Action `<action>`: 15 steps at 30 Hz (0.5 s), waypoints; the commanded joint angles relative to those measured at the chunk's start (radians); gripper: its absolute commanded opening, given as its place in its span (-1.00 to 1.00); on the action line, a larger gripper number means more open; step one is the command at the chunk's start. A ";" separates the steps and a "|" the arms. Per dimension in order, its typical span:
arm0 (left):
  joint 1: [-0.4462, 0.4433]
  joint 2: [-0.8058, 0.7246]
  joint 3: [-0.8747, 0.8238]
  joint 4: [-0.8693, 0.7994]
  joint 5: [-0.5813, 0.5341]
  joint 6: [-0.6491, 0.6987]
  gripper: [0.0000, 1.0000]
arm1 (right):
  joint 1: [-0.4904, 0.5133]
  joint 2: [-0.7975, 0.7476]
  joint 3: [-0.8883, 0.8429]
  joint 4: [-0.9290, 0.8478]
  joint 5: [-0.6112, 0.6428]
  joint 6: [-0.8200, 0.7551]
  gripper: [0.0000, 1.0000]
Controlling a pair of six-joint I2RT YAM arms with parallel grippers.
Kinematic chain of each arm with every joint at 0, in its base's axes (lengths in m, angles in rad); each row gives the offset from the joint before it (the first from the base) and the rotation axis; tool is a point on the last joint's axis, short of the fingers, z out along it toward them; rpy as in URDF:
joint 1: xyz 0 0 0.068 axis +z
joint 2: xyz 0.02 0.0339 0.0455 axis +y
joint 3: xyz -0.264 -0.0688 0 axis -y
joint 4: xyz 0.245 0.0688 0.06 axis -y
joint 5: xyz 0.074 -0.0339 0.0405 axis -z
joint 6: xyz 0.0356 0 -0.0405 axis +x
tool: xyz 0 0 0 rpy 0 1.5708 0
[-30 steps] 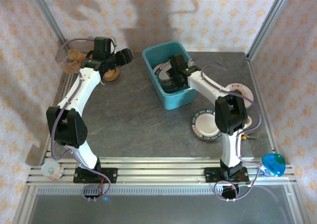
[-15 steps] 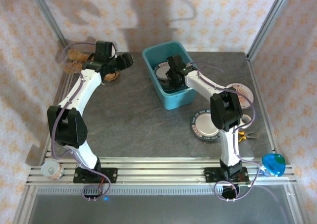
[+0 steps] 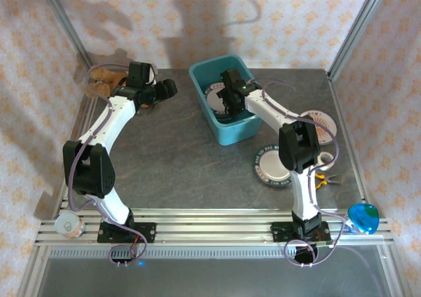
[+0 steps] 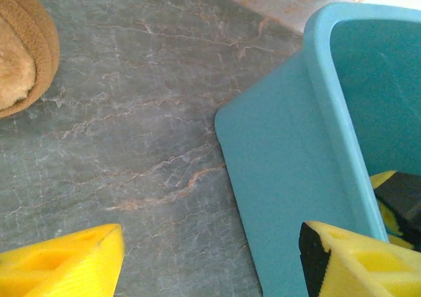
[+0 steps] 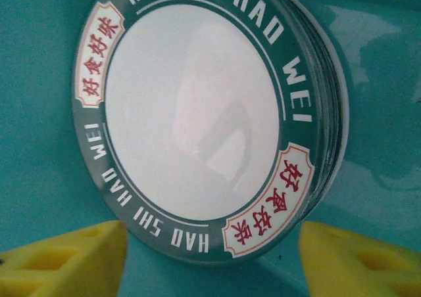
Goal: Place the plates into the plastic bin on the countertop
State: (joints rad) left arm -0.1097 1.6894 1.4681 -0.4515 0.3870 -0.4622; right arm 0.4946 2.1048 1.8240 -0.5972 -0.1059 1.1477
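Note:
The teal plastic bin (image 3: pixel 238 133) stands at the back middle of the dark grey countertop (image 3: pixel 177 152). A stack of green-rimmed plates (image 5: pixel 197 119) lies on the bin's floor, and it shows from above as the plates (image 3: pixel 213 96) too. My right gripper (image 3: pixel 229 105) is down inside the bin, open, its yellow fingers (image 5: pixel 66 257) either side of the stack's near edge and apart from it. Another green-rimmed plate (image 3: pixel 268 167) and an orange-patterned plate (image 3: pixel 320 121) lie on the countertop by the right arm. My left gripper (image 3: pixel 170 87) hangs open and holds nothing, just left of the bin's outer wall (image 4: pixel 289 179).
A brown round object (image 4: pixel 20 54) lies left of the left gripper. An orange-handled tool (image 3: pixel 323 178) lies near the right edge. A blue round object (image 3: pixel 363 218) and a small can (image 3: pixel 69 226) sit on the front aluminium rail. Patterned walls close in three sides.
My right gripper has gone from shut to open inside the bin, letting go of the plate it held. The left gripper has moved slightly lower.

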 commanded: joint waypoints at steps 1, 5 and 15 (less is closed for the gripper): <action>-0.010 -0.066 -0.038 0.042 0.017 0.008 0.44 | 0.004 -0.107 0.018 -0.080 0.080 -0.080 0.51; -0.035 -0.091 -0.084 0.057 0.027 0.004 0.44 | 0.012 -0.207 -0.026 -0.101 0.150 -0.172 0.54; -0.113 -0.189 -0.244 0.151 0.051 -0.018 0.44 | 0.059 -0.601 -0.238 -0.113 0.337 -0.428 0.50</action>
State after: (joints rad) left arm -0.2062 1.5440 1.2510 -0.3611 0.4202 -0.4709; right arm 0.5518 1.6005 1.6482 -0.6598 0.1165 0.8108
